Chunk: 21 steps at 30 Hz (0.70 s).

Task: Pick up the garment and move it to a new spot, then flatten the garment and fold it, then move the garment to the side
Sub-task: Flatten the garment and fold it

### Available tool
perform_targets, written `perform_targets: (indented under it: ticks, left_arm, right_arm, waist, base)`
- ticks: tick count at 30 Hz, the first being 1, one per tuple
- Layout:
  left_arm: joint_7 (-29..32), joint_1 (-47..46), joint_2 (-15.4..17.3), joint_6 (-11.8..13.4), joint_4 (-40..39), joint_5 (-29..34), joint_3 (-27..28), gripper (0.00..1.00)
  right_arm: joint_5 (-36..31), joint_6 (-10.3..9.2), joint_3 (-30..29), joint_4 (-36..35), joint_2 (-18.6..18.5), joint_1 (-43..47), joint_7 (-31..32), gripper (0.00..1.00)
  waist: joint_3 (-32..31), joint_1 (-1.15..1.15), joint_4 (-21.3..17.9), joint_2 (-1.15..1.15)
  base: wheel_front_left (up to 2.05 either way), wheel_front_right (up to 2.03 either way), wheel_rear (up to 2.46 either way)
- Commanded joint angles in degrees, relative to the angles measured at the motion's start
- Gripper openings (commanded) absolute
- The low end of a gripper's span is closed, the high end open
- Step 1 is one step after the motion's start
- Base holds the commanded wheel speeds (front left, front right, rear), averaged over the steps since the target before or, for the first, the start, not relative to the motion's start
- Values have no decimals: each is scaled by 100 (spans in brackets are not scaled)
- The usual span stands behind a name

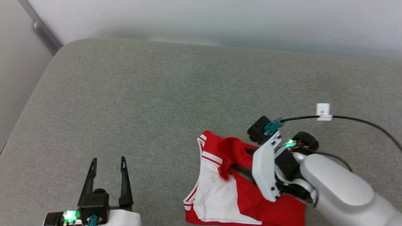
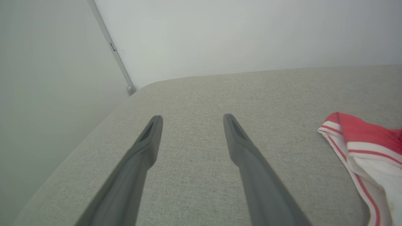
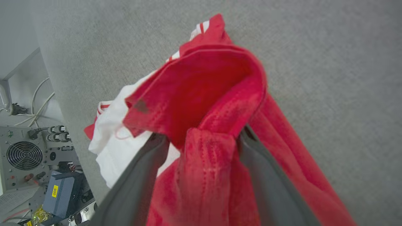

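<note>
The garment [image 1: 216, 191] lies crumpled at the near right of the grey cushioned surface [image 1: 176, 94], red with a white sleeve and striped trim on top. Its chest letters are hidden. My right gripper [image 1: 234, 166] reaches in from the right and is open around a bunched red fold, letting it go. In the right wrist view the red garment [image 3: 204, 88] lies loose between the two open fingers of the right gripper [image 3: 203, 135]. My left gripper [image 1: 108, 161] stands open at the near left, holding nothing. In the left wrist view the left gripper [image 2: 192, 118] is open over bare cushion, with the garment's sleeve [image 2: 370, 150] off to its right.
A pale wall [image 1: 220, 22] runs along the cushion's far edge, and a grey pole [image 1: 42, 29] stands at the far left corner. A black cable with a white tag [image 1: 323, 112] arcs above the right wrist. A grey equipment box with a fan [image 3: 25, 155] sits beyond the cushion's edge.
</note>
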Motion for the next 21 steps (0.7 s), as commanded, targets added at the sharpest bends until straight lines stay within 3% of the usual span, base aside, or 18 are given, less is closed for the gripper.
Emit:
perform_targets:
  ticks: [1, 4, 9, 10, 13, 16, 21]
  left_arm:
    - [-26, 49, 1, -26, -3, 8, 29, 100]
    - [-26, 92, 19, -30, -16, 21, 81, 100]
    - [-25, 163, 1, -71, -56, -1, 167, 100]
    - [-26, 223, -6, -85, -83, 19, 186, 100]
    - [-25, 249, -24, -99, -106, 25, 191, 100]
    - [-25, 324, -42, -103, -137, 50, 187, 100]
    - [-25, 367, -62, -123, -190, 46, 187, 100]
  right_arm:
    - [-55, -2, -1, -121, -168, -100, -191, 100]
    - [-181, -2, -304, -416, -479, -47, -892, 100]
    - [-798, -2, -1386, -539, -693, 349, -2293, 100]
    - [-1350, -2, -2150, -525, -599, 706, -3096, 100]
    - [-1968, -2, -2984, -492, -421, 1152, -3827, 100]
    - [-2529, -2, -3739, -573, -113, 1654, -4220, 100]
    - [-3206, -2, -4719, -1193, 521, 2426, -4362, 100]
  waist:
    - [-87, 0, -70, 0]
    - [-196, 0, -171, 0]
    - [-327, 0, -360, 0]
    - [-388, 0, -465, 0]
    - [-443, 0, -574, 0]
    - [-489, 0, -677, 0]
    - [-517, 0, -790, 0]
  base:
    - [0, 0, 0]
    - [0, 0, 0]
    - [0, 0, 0]
    - [0, 0, 0]
    - [0, 0, 0]
    - [0, 0, 0]
    - [0, 0, 0]
